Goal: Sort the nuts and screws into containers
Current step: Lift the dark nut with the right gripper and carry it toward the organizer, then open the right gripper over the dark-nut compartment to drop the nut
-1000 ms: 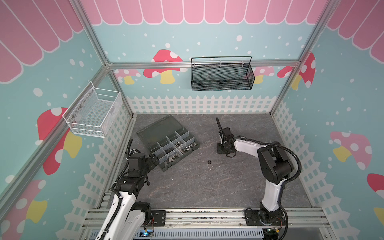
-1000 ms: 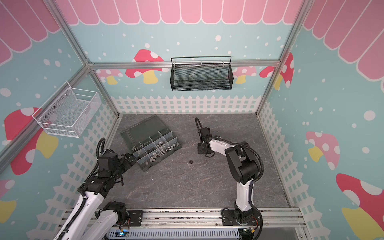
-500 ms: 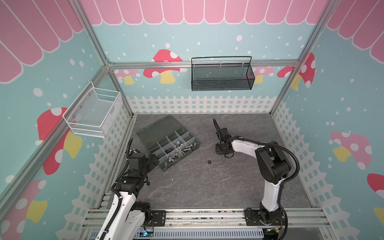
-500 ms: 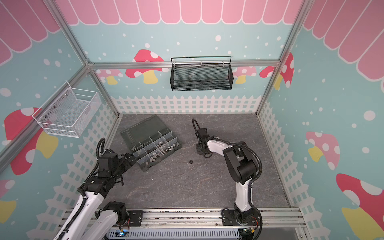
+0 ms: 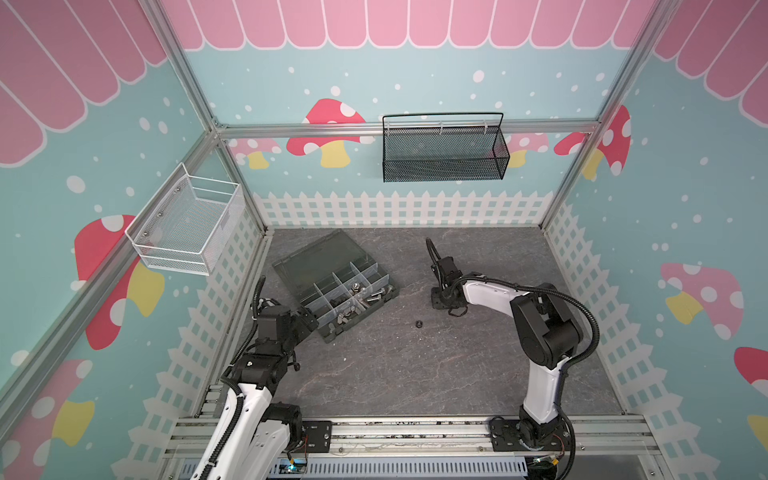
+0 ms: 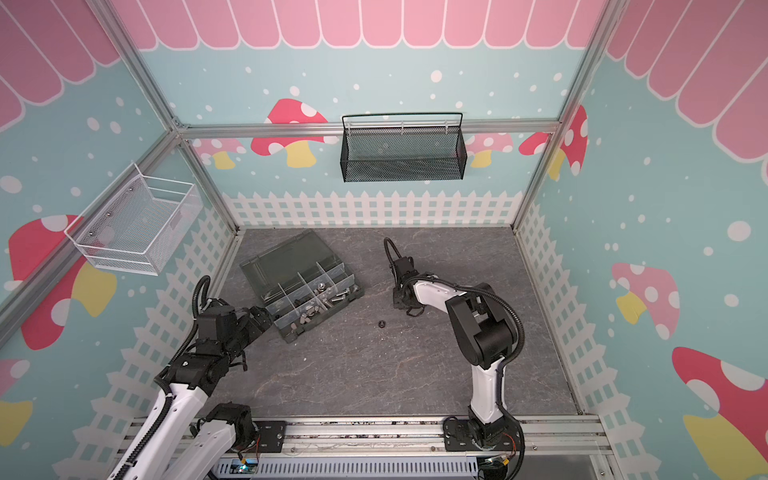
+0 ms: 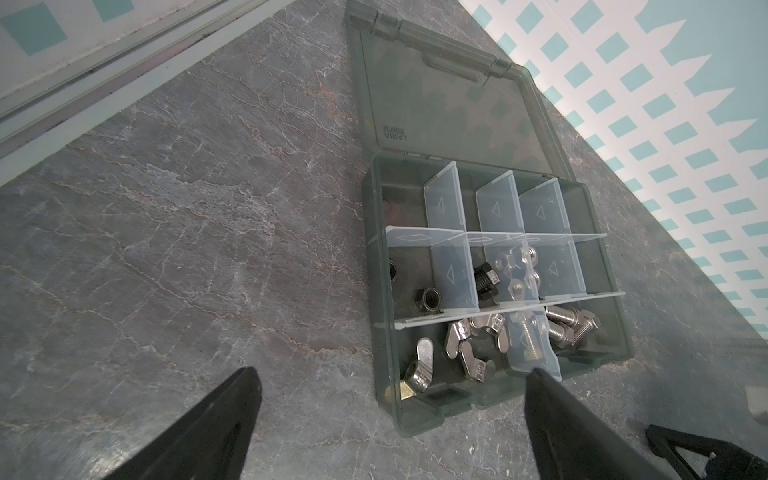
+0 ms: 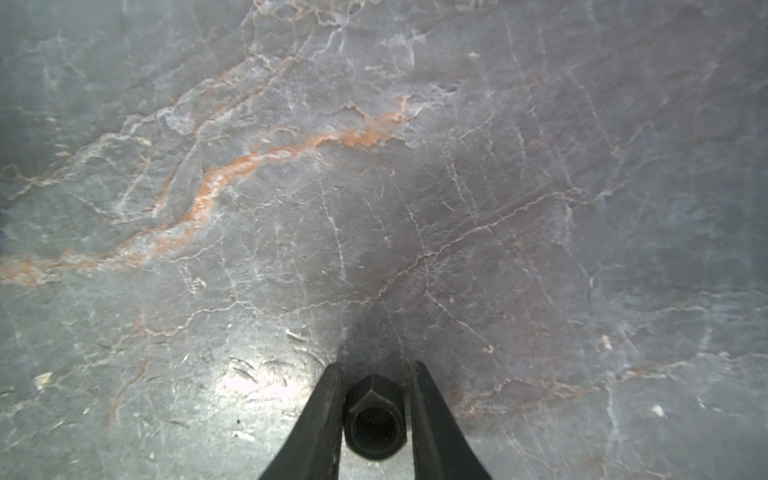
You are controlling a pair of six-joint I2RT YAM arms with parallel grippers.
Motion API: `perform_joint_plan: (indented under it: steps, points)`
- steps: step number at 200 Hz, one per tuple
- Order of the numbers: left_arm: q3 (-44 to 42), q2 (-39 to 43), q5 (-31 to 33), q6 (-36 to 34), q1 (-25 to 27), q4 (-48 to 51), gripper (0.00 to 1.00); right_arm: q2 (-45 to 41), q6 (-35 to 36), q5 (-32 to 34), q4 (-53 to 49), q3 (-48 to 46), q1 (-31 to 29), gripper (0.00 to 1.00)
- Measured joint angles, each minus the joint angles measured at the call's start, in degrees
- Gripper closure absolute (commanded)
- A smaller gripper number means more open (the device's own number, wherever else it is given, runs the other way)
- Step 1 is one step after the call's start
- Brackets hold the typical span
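Top view: the right hand (image 5: 440,301) has edged toward the organizer box (image 5: 307,262); another nut (image 5: 419,323) lies loose on the table (image 5: 374,374). Right wrist: nearly closed, it pinches a black nut (image 8: 374,415), ready for delivery. Left wrist: the left hand (image 7: 390,370) gapes wide and empty by the containers (image 7: 492,195).

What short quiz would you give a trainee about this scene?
1. True or false: the right pincer grips a black nut.
2. The box has its lid: A shut, B open, C missing.
3. Count the nuts lying on the table, outside the box and both pincers.
Key: 1 true; 2 B; 3 one loose nut.
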State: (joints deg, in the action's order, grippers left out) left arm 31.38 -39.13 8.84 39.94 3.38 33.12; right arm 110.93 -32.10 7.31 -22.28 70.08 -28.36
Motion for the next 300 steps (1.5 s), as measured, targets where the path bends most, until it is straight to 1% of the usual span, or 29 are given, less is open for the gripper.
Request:
perform_joint_plan:
  steps: [14,32,47,87,125,135,165,198,229,250,269,300]
  points:
    - [0.0,0.0,0.0,0.0,0.0,0.0,0.0,-0.22,-0.04,0.02,0.33,-0.37,-0.15,0.75]
    - [0.0,0.02,0.0,-0.02,0.0,0.0,0.0,-0.57,0.0,-0.24,0.61,-0.9,-0.17,0.69]
    - [0.0,0.02,0.0,0.0,0.0,0.0,0.0,-0.81,0.09,-0.35,0.61,-1.22,-0.24,0.67]
    - [0.0,0.02,0.0,0.0,0.02,0.0,0.0,-1.09,0.11,-0.09,1.09,-1.81,-0.48,0.67]
    - [0.0,0.02,0.0,0.0,0.0,0.0,0.0,-1.2,-0.09,-0.26,1.27,-1.99,-0.57,0.78]
    - [0.0,0.02,0.0,0.0,0.0,0.0,0.0,-1.2,0.02,-0.33,1.27,-1.99,-0.57,0.8]
    - [0.0,0.02,0.0,0.0,0.0,0.0,0.0,-1.29,0.2,-0.28,1.25,-1.99,-0.61,0.89]
    - [0.0,0.02,0.17,0.0,0.0,0.02,0.0,-1.6,0.72,-0.33,0.35,-1.77,-1.09,0.94]
    - [0.0,0.04,0.66,0.0,0.0,0.07,0.0,-1.84,2.14,-0.76,-3.45,-0.44,-3.98,0.95]
    - [-0.02,0.28,1.4,0.26,0.0,0.11,0.0,-1.84,3.23,-0.98,-6.14,2.56,-7.04,0.95]
    - [-0.74,1.07,2.29,0.7,0.0,0.11,0.0,-1.84,4.28,-1.11,-7.08,7.21,-10.01,0.95]
    - [-2.71,2.78,3.45,2.08,0.02,0.68,0.0,-1.18,7.1,-1.92,-7.19,17.99,-15.63,0.95]
